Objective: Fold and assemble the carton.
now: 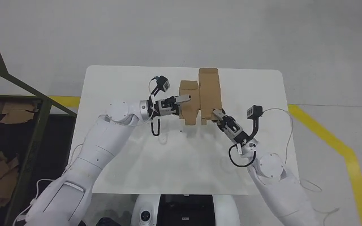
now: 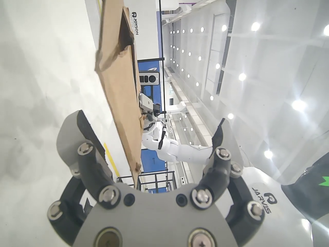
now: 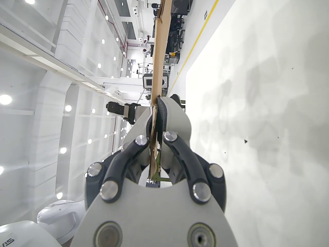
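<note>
White tabletop (image 1: 113,169) lies under both arms. At left, the left gripper (image 1: 181,101) has its fingers wide apart, and the carton (image 1: 208,90) passes between them unpinched. In the middle, the carton is a flat brown cardboard blank, seemingly lifted off the table. At right, the right gripper (image 1: 218,114) is clamped on its near edge. The board looks light and thin, stiff across its panels yet ready to bend at creases. It is probably best pinched near an edge, beside a fold line.
</note>
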Available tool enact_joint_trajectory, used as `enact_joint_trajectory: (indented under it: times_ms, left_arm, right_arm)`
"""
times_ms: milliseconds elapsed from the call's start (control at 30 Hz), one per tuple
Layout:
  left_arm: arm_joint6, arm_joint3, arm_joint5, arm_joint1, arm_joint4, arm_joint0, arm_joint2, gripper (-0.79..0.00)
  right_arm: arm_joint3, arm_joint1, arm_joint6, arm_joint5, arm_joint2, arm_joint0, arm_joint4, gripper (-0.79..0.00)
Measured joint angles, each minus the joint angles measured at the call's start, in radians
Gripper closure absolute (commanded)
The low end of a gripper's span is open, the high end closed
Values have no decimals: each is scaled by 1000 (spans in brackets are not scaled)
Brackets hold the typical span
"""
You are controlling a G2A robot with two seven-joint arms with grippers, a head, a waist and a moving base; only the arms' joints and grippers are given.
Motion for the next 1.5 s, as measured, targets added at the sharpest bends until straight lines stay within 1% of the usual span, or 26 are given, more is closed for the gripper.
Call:
enact_joint_trajectory:
  times_ms: [33,67,133,200,233,267,300,467,500,533,567,600,767,867,1033,1200,1400,1500]
  left_arm:
    - [4,2,-5,-1,4,-2,3,-785]
    - [9,5,-11,-3,8,-4,4,-733]
    - [24,9,-21,-5,11,-7,4,-385]
    - [37,16,-24,-6,12,-9,1,-271]
    - [42,18,-24,-7,14,-10,0,-191]
    - [45,21,-23,-7,15,-10,-2,-58]
    - [49,23,-22,-7,18,-10,-3,0]
    - [58,30,-16,-7,34,-9,-9,0]
    - [61,31,-14,-7,36,-9,-10,0]
    - [62,32,-13,-8,38,-8,-11,0]
    - [63,33,-12,-8,39,-8,-12,0]
    - [64,34,-9,-8,40,-8,-13,0]
    - [50,42,6,-7,33,-12,-24,0]
    - [14,51,8,-4,22,-15,-36,0]
    - [-83,87,7,6,18,-30,-64,0]
    - [-228,114,0,20,57,-55,-78,0]
    - [-330,119,-19,28,109,-75,-70,0]
    - [-381,118,-16,29,110,-85,-57,0]
  right_arm:
    - [-1,-1,-5,4,-2,1,-3,0]
    - [-1,-2,-10,8,-4,1,-5,0]
    - [-3,-5,-17,11,-7,1,-6,0]
    - [-6,-7,-24,14,-7,0,-8,0]
    - [-7,-7,-28,14,-7,0,-11,0]
    - [-9,-8,-32,16,-7,-1,-14,0]
    - [-12,-9,-38,18,-7,-3,-18,0]
    - [-26,-13,-56,24,-9,-8,-33,0]
    - [-31,-14,-57,25,-10,-10,-38,-117]
    - [-35,-15,-57,25,-11,-13,-41,-369]
    - [-40,-15,-57,24,-11,-15,-45,-508]
    - [-46,-16,-58,22,-10,-19,-50,-785]
    - [-71,-15,-45,5,4,-38,-49,-785]
    - [-62,-11,8,-13,39,-40,10,-785]
    - [5,-1,166,-42,111,-9,138,-785]
    - [109,7,373,-10,138,70,216,-785]
    - [206,11,570,59,116,171,217,-785]
    - [236,10,631,76,98,206,211,-785]
